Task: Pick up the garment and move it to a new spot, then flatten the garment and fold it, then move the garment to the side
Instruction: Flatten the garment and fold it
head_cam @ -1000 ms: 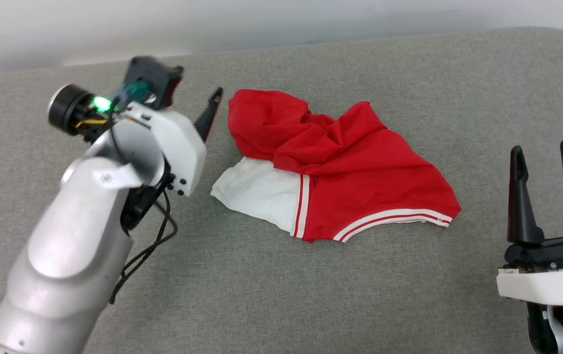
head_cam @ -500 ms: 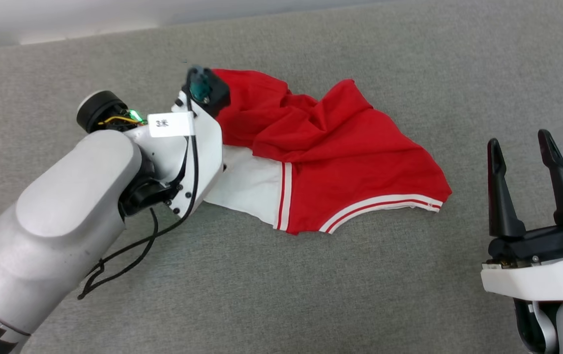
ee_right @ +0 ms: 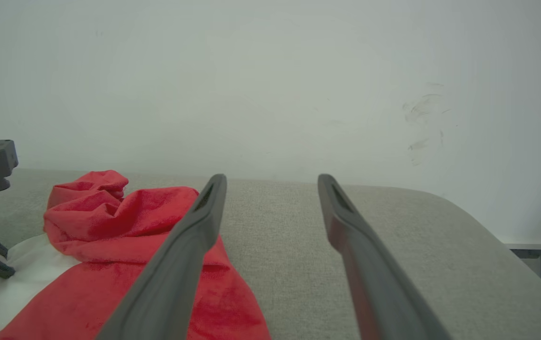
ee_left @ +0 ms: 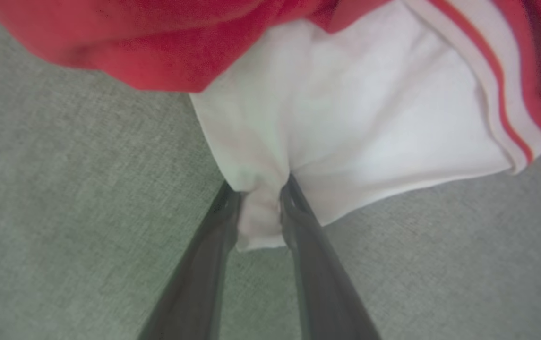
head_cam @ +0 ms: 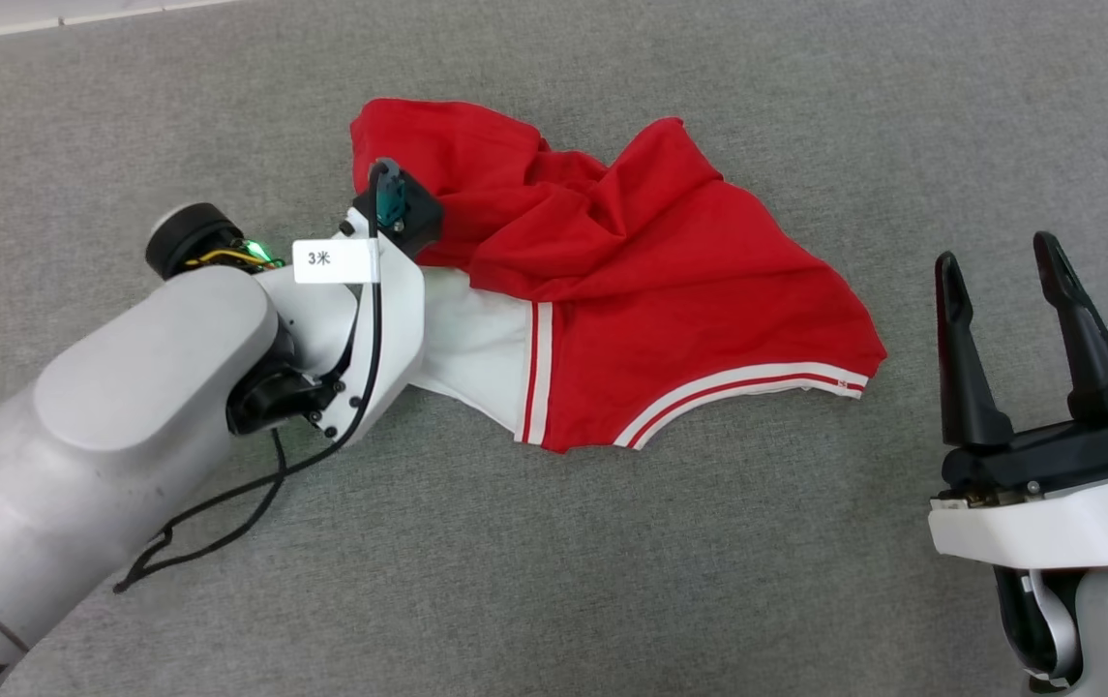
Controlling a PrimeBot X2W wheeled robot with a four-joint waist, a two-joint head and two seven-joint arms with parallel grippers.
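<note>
Grey fabric bench (head_cam: 612,581) under a white wall (ee_right: 270,71); garment (head_cam: 670,290) lies crumpled mid-bench, red body bunched up, white sleeve (ee_left: 369,118) sticking out toward the left arm (head_cam: 128,407). Right gripper (head_cam: 996,248) has its fingers spread with nothing between them, sitting off the garment's right hem, apart from it. Left gripper (ee_left: 260,184) is pinching the sleeve's edge, cloth bunched between its fingers.
</note>
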